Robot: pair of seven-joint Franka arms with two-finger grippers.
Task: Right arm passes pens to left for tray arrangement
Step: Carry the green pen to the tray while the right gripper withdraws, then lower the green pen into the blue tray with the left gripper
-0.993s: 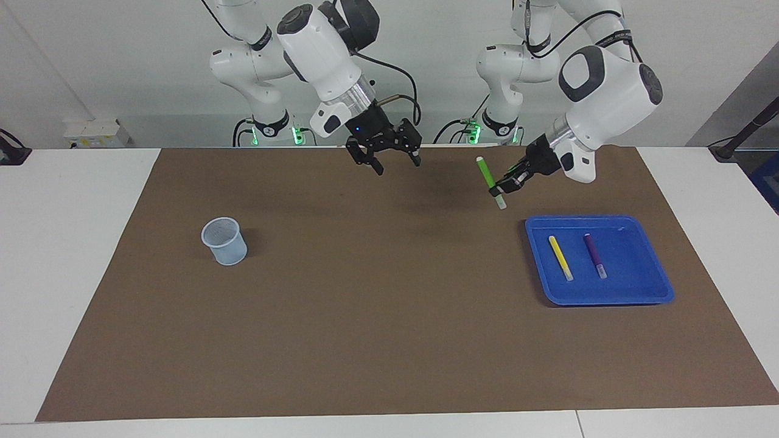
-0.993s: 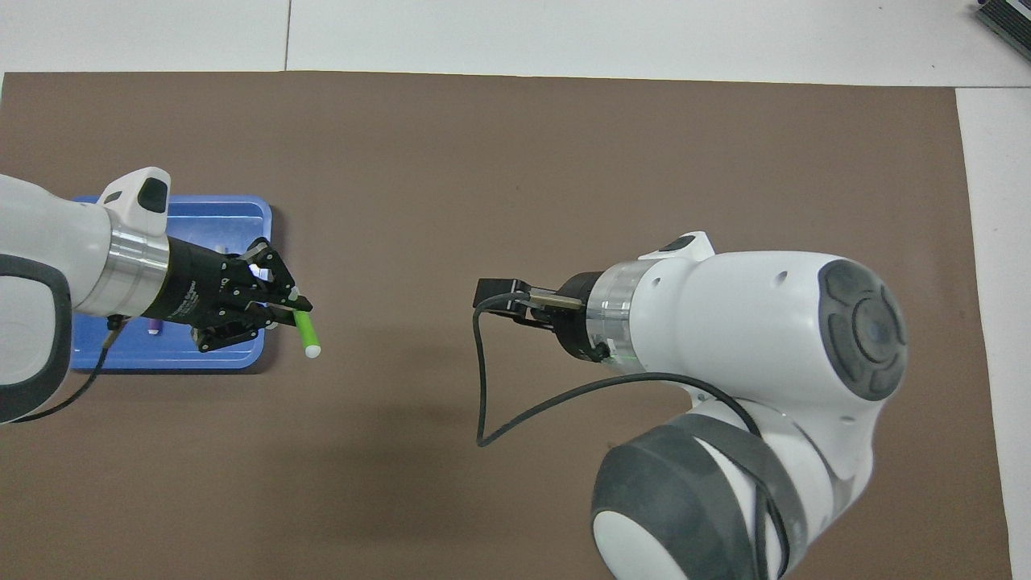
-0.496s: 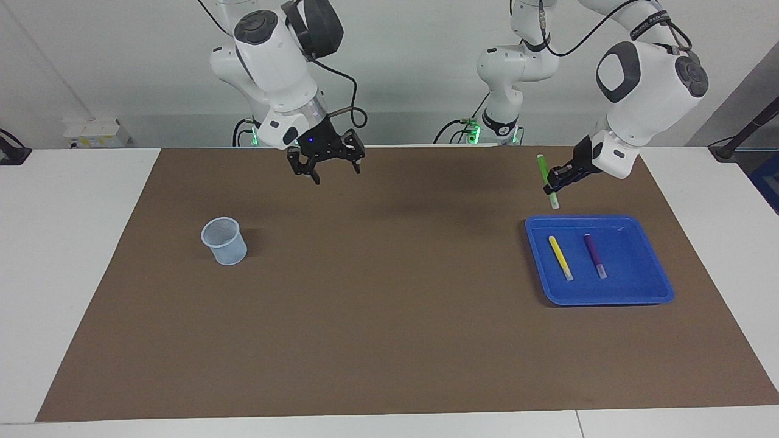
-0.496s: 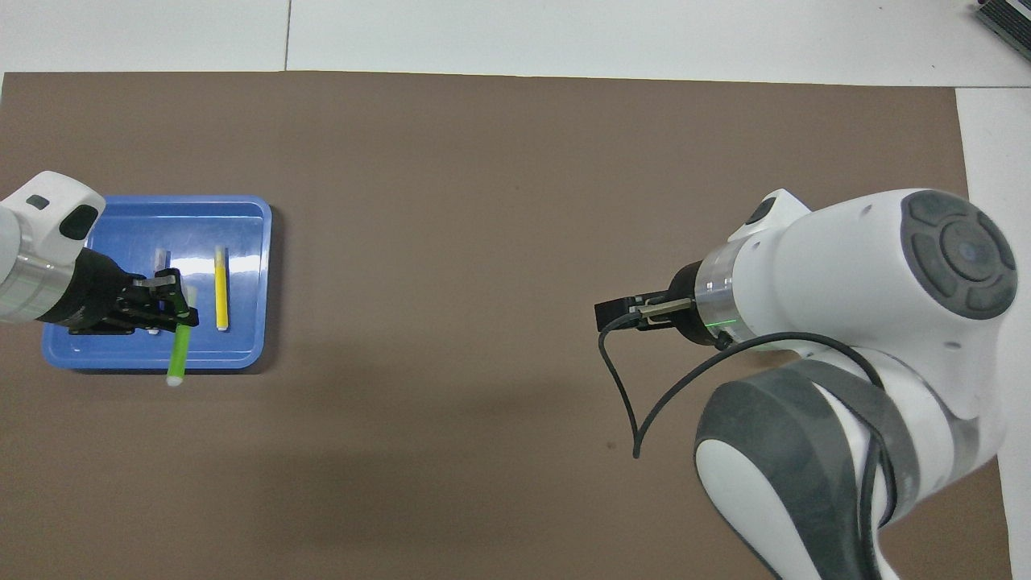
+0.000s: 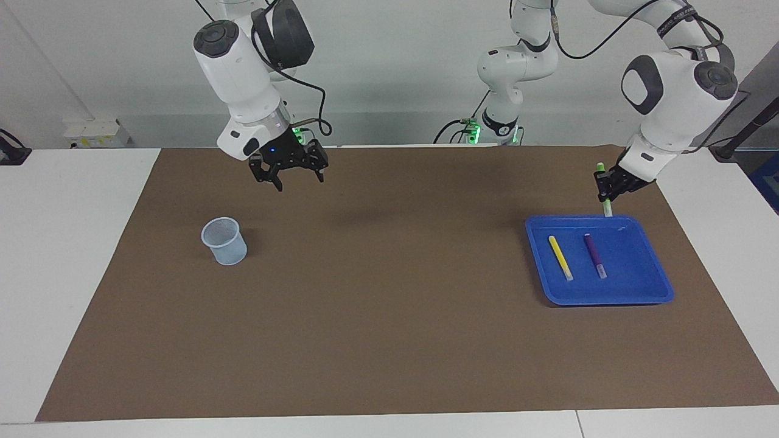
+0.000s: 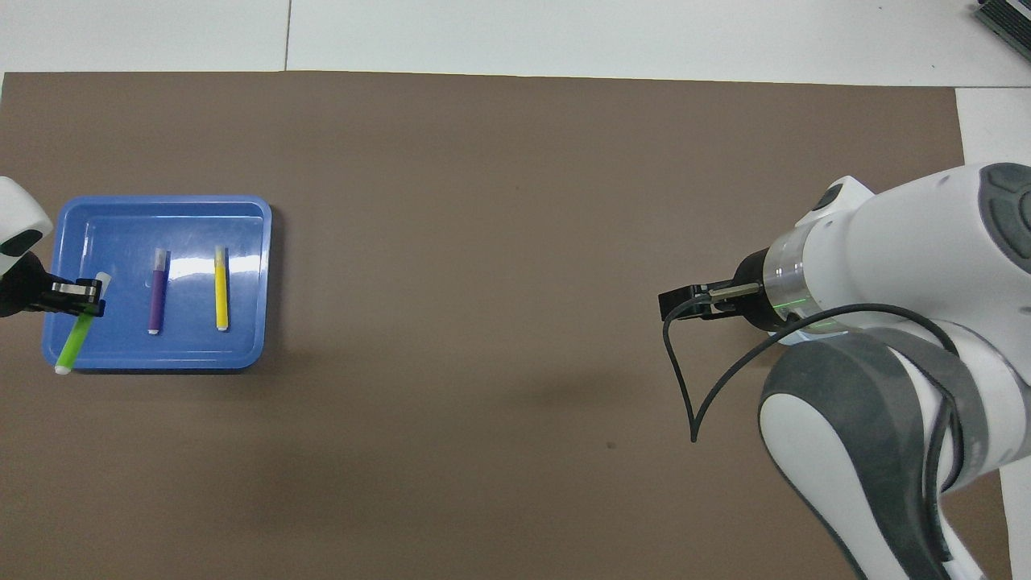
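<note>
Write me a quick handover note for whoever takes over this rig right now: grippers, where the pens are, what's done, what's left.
Left gripper: shut on the green pen, held near level in the air over the tray's rim nearest the robots.
Right gripper: open, empty, waiting over the brown mat, off to the side of the light-blue cup.
Done: yellow pen and purple pen lie side by side in the tray.
Left: lower the green pen into the tray beside the purple pen, on the side toward the left arm's end, and release.
</note>
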